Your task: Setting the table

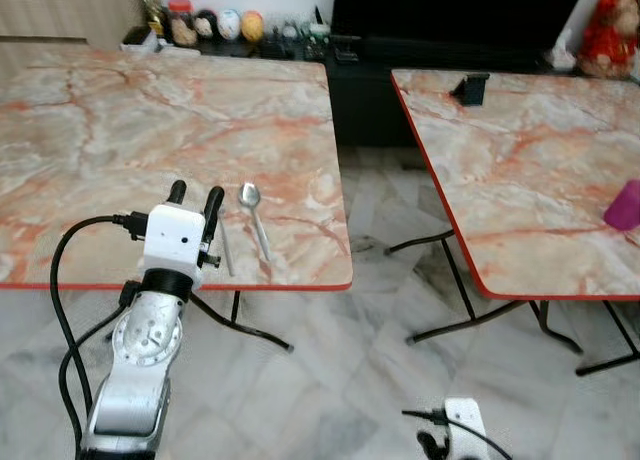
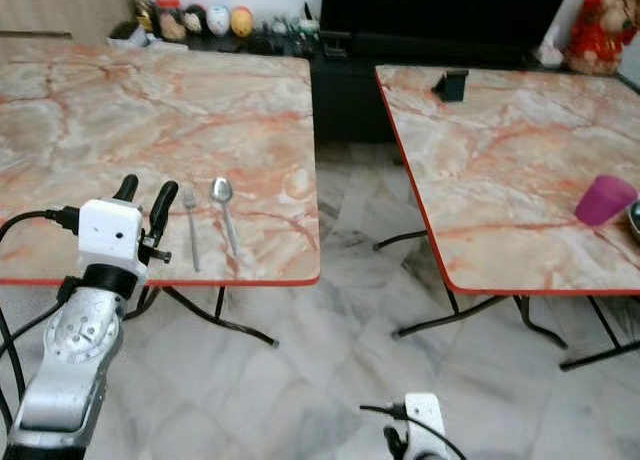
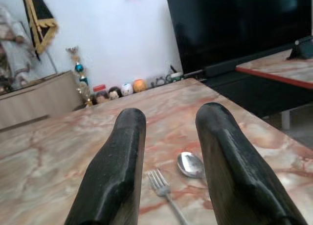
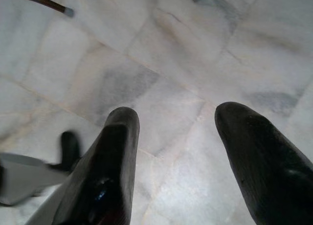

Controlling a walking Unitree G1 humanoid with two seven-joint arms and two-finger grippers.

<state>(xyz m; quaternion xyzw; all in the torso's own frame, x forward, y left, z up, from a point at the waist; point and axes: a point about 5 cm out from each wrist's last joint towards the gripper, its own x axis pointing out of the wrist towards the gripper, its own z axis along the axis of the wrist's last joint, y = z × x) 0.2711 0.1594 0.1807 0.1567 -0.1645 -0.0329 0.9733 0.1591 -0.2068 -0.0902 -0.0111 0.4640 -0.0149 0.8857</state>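
Left wrist view looks low along the left pincer (image 3: 168,137), its two black fingers (image 3: 117,171) parted with nothing between them, and beyond their tips a fork (image 3: 164,188) and the bowl of a spoon (image 3: 190,164) lie on the marble-patterned surface (image 3: 73,151); it also takes in the far wall, a dark screen (image 3: 234,24) and a row of small ornaments (image 3: 120,90) seen from the side, which the head views show from above at the back edge. Left eye view gives the wider room instead: the left pincer (image 1: 195,195) hovers over the near edge of the left surface (image 1: 130,130), a black cable (image 1: 70,280) looping off the silver arm, and the fork (image 1: 225,242) lies just beside the pincer on its right, partly screened by the right-hand finger, with the spoon (image 1: 254,216) next to it, farther right, both pointing away from the robot and near the red-rimmed front edge. A second surface (image 1: 520,170) stands well apart to the right across a gap of pale tiled floor (image 1: 380,360), carrying a small black stand (image 1: 471,88) near its far corner and a purple cup (image 2: 604,199) near its right side, which the right eye view shows more fully. A red and gold figure (image 1: 610,30) sits at the back right. Right wrist view faces straight down at the marble floor (image 4: 195,63), the right pincer (image 4: 176,137) hanging low with its fingers spread and holding nothing, a folding table foot (image 4: 68,11) at the corner.
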